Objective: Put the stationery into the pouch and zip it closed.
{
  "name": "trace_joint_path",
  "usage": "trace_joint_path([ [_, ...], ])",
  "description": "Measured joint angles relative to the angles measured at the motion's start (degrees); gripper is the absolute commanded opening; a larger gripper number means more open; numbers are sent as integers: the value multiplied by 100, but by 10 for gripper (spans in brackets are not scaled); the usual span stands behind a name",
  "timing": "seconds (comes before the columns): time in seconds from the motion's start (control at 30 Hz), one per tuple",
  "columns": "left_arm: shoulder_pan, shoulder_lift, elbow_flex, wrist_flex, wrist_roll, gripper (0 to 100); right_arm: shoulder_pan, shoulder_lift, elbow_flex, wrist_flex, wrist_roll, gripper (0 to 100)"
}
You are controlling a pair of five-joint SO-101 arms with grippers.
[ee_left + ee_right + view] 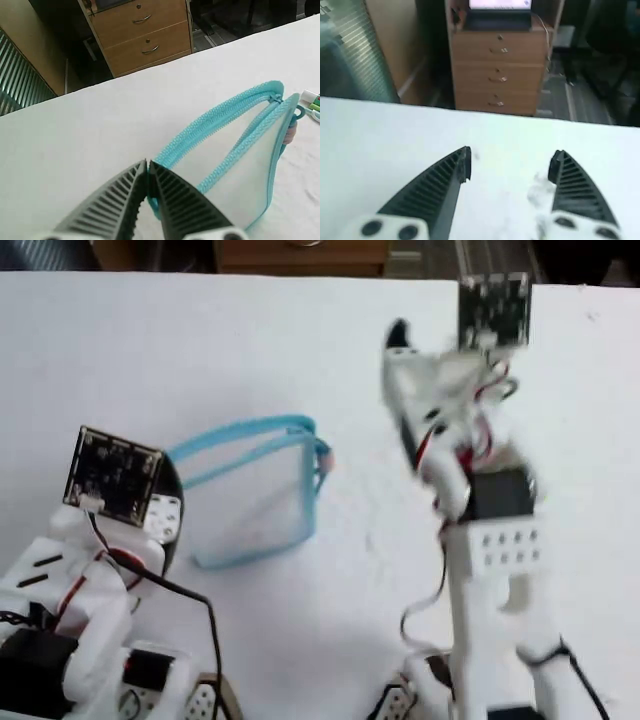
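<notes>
The clear pouch (250, 495) with a light blue zipper lies left of the table's middle, its mouth unzipped. The slider (274, 98) sits at the far end of the pouch (240, 165). My left gripper (148, 167) is at the pouch's near end, shut on the zipper edge; from above it (170, 515) sits at the pouch's left side. Marker pens (311, 102) lie just beyond the pouch's far end. My right gripper (510, 167) hangs open over bare table with nothing between its fingers, and from above it (400, 345) is far right of the pouch.
A small pink item (291, 131) rests at the pouch's far corner. The white table (200, 350) stretches wide behind the pouch. A wooden drawer unit (497, 65) stands past the table's far edge. A black cable (205, 625) trails from the left arm.
</notes>
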Motion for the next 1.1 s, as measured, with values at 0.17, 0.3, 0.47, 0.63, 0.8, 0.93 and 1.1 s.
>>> trace_joint_path([
  [0.17,0,0,0,0,0,22,484,1424,-686,1486,1468,235],
  [0.3,0,0,0,0,0,22,835,2347,-774,2286,2655,235],
  [0.47,0,0,0,0,0,22,1134,3051,-580,2259,3420,237],
  [0.63,0,0,0,0,0,22,1477,3121,554,1055,3798,306],
  [0.8,0,0,0,0,0,22,1785,3007,1881,167,3991,324],
  [0.93,0,0,0,0,0,22,1776,2875,2224,-404,3991,324],
  [1.1,0,0,0,0,0,22,1776,3182,2233,-1363,3947,324],
])
